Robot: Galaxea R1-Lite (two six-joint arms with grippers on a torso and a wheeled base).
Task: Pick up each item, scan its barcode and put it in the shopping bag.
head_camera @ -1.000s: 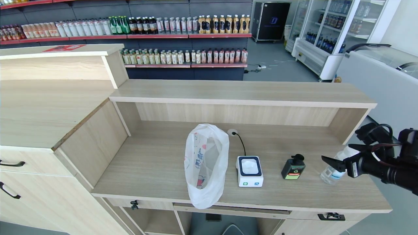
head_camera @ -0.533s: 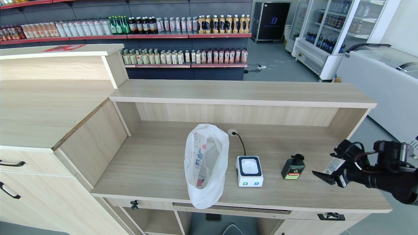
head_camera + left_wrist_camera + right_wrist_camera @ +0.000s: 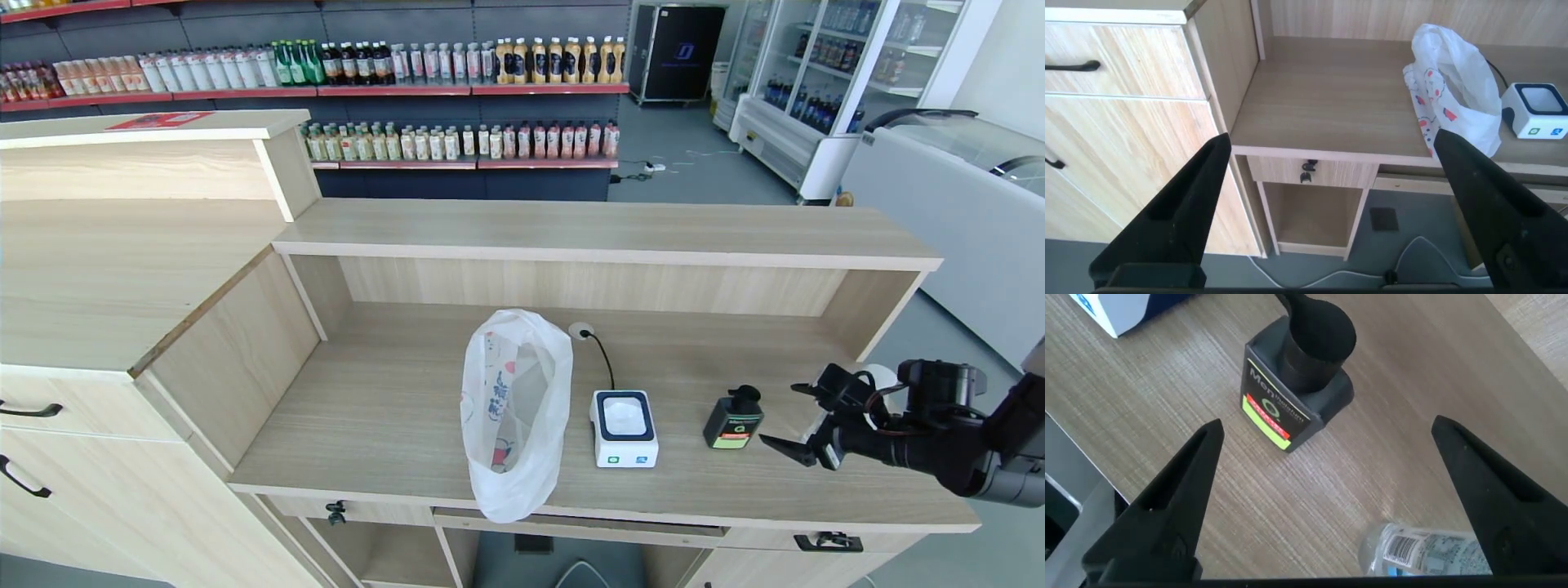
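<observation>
A dark pump bottle (image 3: 732,418) (image 3: 1298,367) with a green and red label stands on the counter, right of the white scanner (image 3: 624,427) (image 3: 1538,109). The white shopping bag (image 3: 514,408) (image 3: 1454,77) stands open left of the scanner. A clear plastic bottle (image 3: 1429,551) (image 3: 880,376) lies on the counter at the right end, mostly hidden behind my right arm in the head view. My right gripper (image 3: 782,416) (image 3: 1327,429) is open, low over the counter just right of the pump bottle. My left gripper (image 3: 1331,143) is open with nothing between its fingers, off the counter's front left.
The wooden counter (image 3: 392,408) has a raised back wall and a side panel on the left. The scanner's black cable (image 3: 604,359) runs to a hole at the back. Drawers with black handles (image 3: 1069,67) sit to the left.
My right gripper has come down and moved left, from above the lying clear bottle to close beside the pump bottle. Its jaws stayed open.
</observation>
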